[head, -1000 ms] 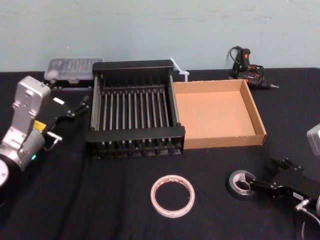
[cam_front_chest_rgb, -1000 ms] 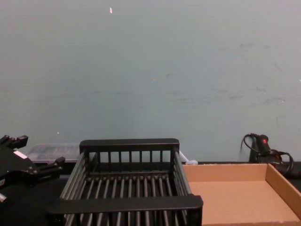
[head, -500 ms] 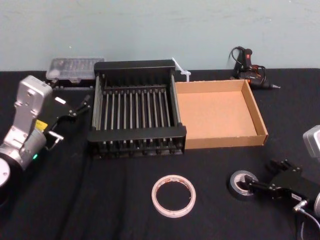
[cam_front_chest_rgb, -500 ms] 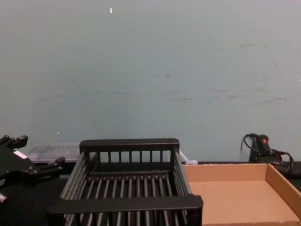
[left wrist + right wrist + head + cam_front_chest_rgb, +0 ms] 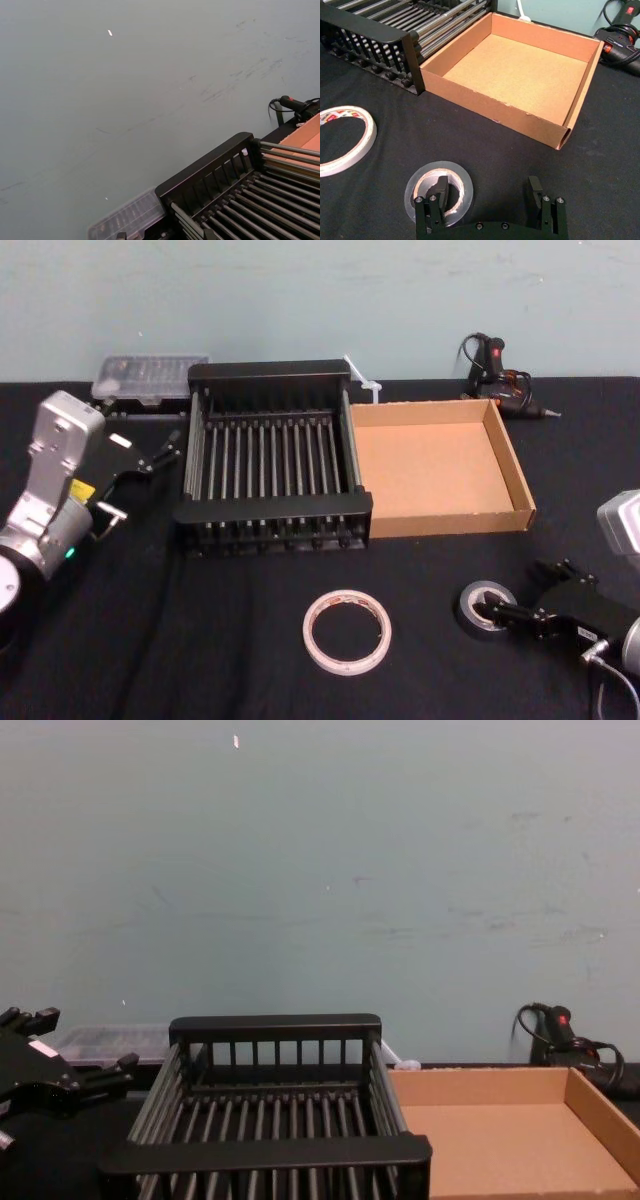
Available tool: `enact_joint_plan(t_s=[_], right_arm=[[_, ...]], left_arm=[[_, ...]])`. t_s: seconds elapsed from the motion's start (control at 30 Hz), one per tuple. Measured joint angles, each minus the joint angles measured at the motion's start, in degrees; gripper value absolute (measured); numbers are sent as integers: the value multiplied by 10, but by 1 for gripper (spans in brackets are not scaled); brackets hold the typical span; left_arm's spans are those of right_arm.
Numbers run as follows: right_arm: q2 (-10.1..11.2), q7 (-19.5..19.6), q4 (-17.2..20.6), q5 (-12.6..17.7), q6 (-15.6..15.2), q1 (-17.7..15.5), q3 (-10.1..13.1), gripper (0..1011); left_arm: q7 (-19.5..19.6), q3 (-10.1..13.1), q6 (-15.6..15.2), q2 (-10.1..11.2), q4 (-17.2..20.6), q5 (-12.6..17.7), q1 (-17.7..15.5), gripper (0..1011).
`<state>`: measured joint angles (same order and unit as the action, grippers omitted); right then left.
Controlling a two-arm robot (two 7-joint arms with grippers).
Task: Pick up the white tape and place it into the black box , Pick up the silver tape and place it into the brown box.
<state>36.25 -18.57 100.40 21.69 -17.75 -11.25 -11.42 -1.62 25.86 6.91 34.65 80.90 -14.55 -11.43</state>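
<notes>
1. The step in hand is judged to be the grasp of the silver tape point(image 5: 439, 187); the right gripper point(image 5: 490, 197) is set low over the worktop point(image 5: 200, 640) with its jaws spread wide, one finger point(image 5: 439, 192) inside the roll's hole, the other well clear of it

2. The brown box point(image 5: 515, 480) lies ahead of these jaws, the white tape point(image 5: 346, 631) off to their side on the worktop, in front of the black box point(image 5: 270, 508)

3. Next, a closing on the roll's wall seems needed, then a lift

4. The left gripper point(image 5: 150, 455) is parked beside the black box, jaws apart
</notes>
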Motion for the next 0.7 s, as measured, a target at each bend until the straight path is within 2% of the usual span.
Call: enact_joint_plan(t_s=[0.43,0.7], right_arm=[[1,1,1,1,1,-1,1,976],[1,2,2,2,1,-2,1,794]], left_arm=[[0,0,0,0,0,0,0,1001],[0,0,0,0,0,0,0,1001]])
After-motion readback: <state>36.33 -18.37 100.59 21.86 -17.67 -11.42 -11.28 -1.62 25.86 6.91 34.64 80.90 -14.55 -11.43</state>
